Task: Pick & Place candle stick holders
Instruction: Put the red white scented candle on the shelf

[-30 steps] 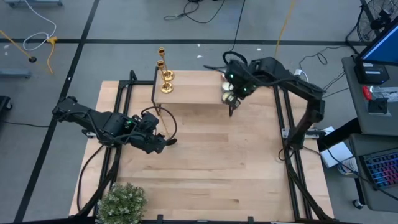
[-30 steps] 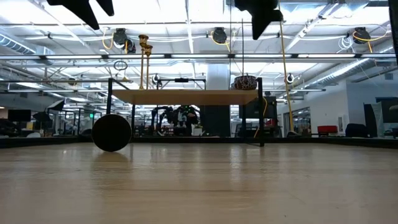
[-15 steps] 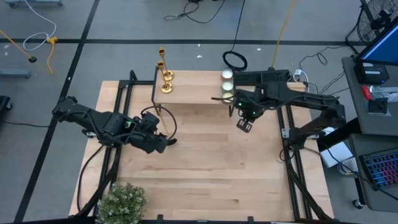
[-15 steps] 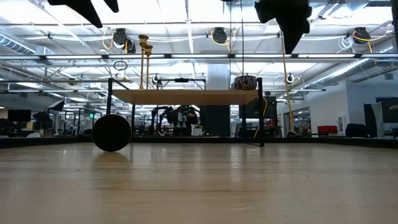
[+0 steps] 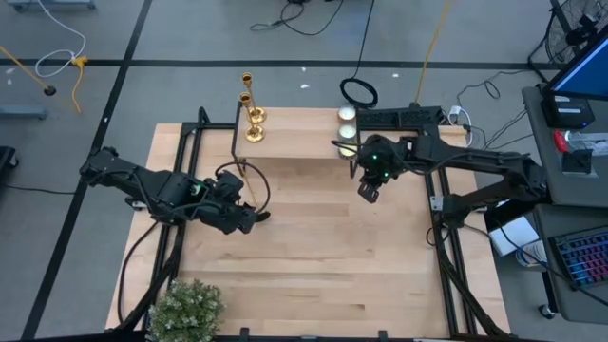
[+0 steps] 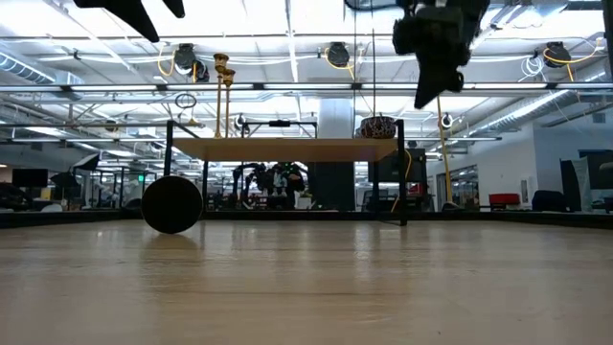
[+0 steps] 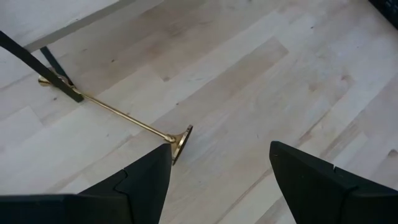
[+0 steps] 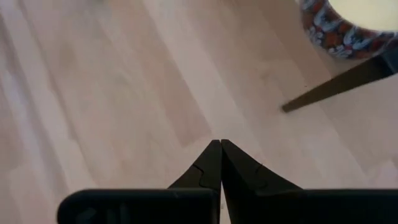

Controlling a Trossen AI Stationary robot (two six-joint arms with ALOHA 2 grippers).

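**One holder lies on the worktop, two stand on the shelf**

The left end effector (image 7: 221,180) hovers open and empty above the fallen candle stick holder (image 7: 118,114). The right end effector (image 8: 220,163) is closed, empty. Two candle stick holders (image 5: 252,112) stand far left on the shelf (image 5: 294,142).

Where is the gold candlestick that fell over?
In the left wrist view the fallen candlestick lies flat on the wooden table, its top by the shelf's black leg, just ahead of the open left gripper.

A pale wooden desk (image 5: 313,247) stands on grey floor (image 5: 171,38) crossed by cables. At 12 o'clock, bright ceiling lights (image 6: 287,19) hang over an open workshop; a monitor (image 5: 584,66) glows at 2 o'clock.
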